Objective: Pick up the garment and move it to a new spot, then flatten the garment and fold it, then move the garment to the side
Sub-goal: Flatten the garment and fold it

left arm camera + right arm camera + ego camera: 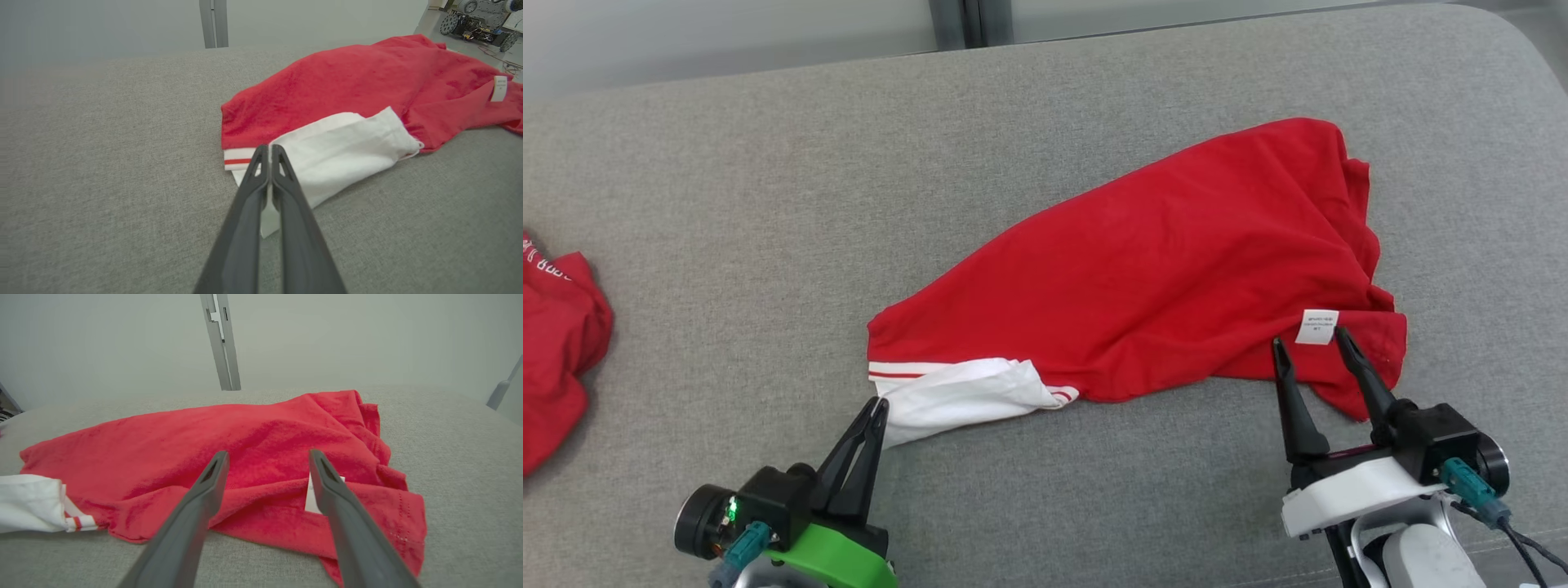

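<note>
Garment (1160, 261), red with a white sleeve (964, 396), lies rumpled and slanting across the middle of the grey upholstered surface (768, 188), its sleeve end nearest the robot's left. The left pincer (878, 406) has its dark fingers pressed together on the outer corner of that white sleeve, a sliver of white cloth showing between them, while the right pincer (1308, 339) stands spread wide, its tips over the red hem on either side of a small white label (1317, 326). Well apart, at the far left edge, sits another crumpled red cloth (556, 343).
</note>
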{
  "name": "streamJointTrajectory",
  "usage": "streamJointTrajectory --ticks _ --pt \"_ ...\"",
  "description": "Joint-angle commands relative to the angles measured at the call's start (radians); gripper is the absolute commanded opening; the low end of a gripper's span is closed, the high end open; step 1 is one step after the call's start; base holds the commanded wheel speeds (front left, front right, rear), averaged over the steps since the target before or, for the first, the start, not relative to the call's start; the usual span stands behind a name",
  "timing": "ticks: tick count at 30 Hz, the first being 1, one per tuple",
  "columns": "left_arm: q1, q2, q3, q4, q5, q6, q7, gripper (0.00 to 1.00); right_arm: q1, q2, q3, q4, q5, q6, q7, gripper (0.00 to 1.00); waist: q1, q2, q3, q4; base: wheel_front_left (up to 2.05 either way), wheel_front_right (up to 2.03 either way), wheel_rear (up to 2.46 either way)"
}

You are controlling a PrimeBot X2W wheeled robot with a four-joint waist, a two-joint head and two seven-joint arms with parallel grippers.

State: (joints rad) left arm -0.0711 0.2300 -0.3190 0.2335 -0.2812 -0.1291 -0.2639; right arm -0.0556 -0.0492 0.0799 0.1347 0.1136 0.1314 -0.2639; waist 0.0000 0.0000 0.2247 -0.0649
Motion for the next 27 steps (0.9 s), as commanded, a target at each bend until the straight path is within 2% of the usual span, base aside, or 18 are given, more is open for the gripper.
streamJointTrajectory --ticks 1,5,14,18,27 --pt "0.013 0.007 0.009 -0.017 0.016 -0.001 -0.001 0.0 -0.003 -0.002 -0.011 0.008 0.011 -0.001 -0.001 1.0 0.0 0.0 0.002 0.005 0.0 0.0 0.0" --pt "0.025 0.011 0.015 -0.062 0.026 -0.001 -0.001 0.0 -0.003 -0.008 -0.04 0.03 0.071 -0.001 -0.001 1.0 0.0 0.0 0.01 0.01 0.0 0.0 0.0" --pt "0.038 0.012 0.031 -0.093 0.047 0.0 -0.001 0.0 0.037 -0.187 -0.034 0.055 0.345 -0.001 -0.001 1.0 0.0 0.0 0.011 0.005 0.0 0.0 0.0" --pt "0.045 0.001 0.047 -0.101 0.052 0.0 -0.001 0.0 0.029 -0.244 0.007 0.104 0.432 -0.001 -0.001 1.0 0.0 0.0 0.011 -0.007 0.0 0.0 0.0" --pt "0.051 -0.011 0.053 -0.113 0.062 0.0 -0.001 0.0 -0.058 -0.291 0.085 0.222 0.519 -0.001 -0.001 1.0 0.0 0.0 0.024 -0.008 0.0 0.0 0.0"
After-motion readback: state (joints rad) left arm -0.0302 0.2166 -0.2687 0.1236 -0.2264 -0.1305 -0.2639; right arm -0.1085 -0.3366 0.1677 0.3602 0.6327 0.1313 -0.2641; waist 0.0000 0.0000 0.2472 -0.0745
